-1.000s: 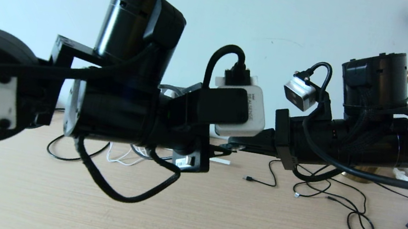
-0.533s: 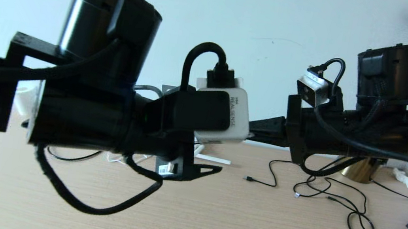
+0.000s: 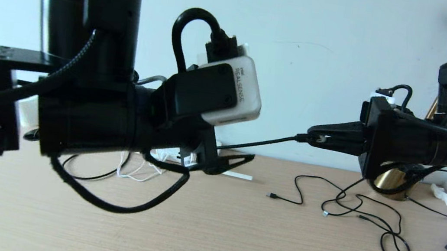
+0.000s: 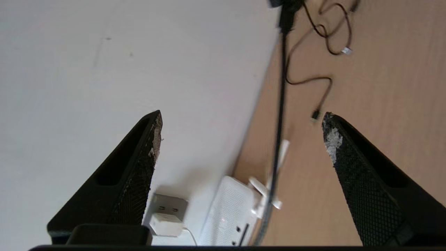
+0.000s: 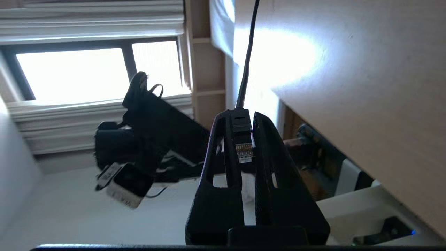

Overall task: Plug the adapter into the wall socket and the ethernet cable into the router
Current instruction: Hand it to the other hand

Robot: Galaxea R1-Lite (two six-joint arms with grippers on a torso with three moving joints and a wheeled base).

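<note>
My right end effector [image 5: 244, 139] pinches the ethernet cable [image 3: 260, 141] plug up above the bench [image 3: 233, 240]. My left end effector [image 4: 240, 139] is wide open, holding nothing, over the router [image 4: 230, 209].

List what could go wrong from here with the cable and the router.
1. The right pincer is shut on the black ethernet cable just behind its plug, contacts facing the wrist; it may need re-aiming to seat in a port.
2. That cable hangs taut across the flat white router and its stick antennas; a pull could drag the router.
3. The open left pincer holds nothing, so the router is unbraced.
</note>
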